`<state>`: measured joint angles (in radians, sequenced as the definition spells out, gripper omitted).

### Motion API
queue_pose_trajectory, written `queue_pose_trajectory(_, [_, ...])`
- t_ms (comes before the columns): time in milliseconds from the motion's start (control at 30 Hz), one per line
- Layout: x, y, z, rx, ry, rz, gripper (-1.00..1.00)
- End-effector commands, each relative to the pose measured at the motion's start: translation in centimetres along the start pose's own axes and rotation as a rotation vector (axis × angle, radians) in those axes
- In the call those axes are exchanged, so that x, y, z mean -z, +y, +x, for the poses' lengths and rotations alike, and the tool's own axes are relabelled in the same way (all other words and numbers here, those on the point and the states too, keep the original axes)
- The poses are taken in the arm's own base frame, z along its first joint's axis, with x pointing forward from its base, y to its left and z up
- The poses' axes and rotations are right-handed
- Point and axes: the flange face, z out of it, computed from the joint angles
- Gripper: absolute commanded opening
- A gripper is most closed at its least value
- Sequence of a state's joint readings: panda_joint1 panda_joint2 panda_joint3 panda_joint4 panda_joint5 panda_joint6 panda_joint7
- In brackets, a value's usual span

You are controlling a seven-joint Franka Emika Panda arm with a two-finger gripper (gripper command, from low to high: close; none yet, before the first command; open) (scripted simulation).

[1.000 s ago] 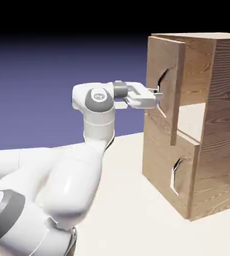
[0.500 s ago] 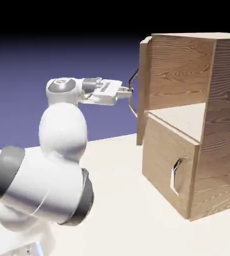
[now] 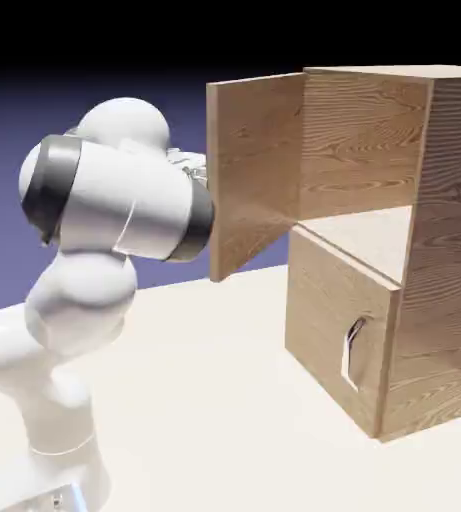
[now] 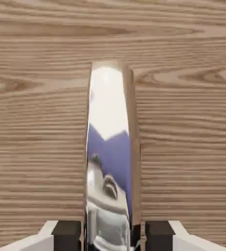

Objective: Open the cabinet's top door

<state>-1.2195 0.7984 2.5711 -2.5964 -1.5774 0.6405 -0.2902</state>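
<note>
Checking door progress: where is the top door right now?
In the exterior view the top door stands swung wide open, left of the cabinet, its handle between the gripper fingertips.

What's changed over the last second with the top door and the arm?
The top door swung from partly open to wide open, toward the exterior view's left, the arm pulling back with it. The fingers still flank its silver handle. The cabinet and bottom door stayed put, the latter shut.

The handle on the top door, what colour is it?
Shiny silver, like a mirror; the handle reflects blue-violet. It shows best in the hand view, against the top door's light-brown wood grain.
</note>
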Motion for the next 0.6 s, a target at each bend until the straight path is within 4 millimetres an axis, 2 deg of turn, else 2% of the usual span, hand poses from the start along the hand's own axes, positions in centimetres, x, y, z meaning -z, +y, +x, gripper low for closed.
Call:
queue_pose_trajectory(0, [0.7, 0.2, 0.2, 0.000, -0.014, 0.014, -1.00])
queue_pose_trajectory(567, [10.1, 5.2, 5.2, 0.000, -0.260, 0.260, -1.00])
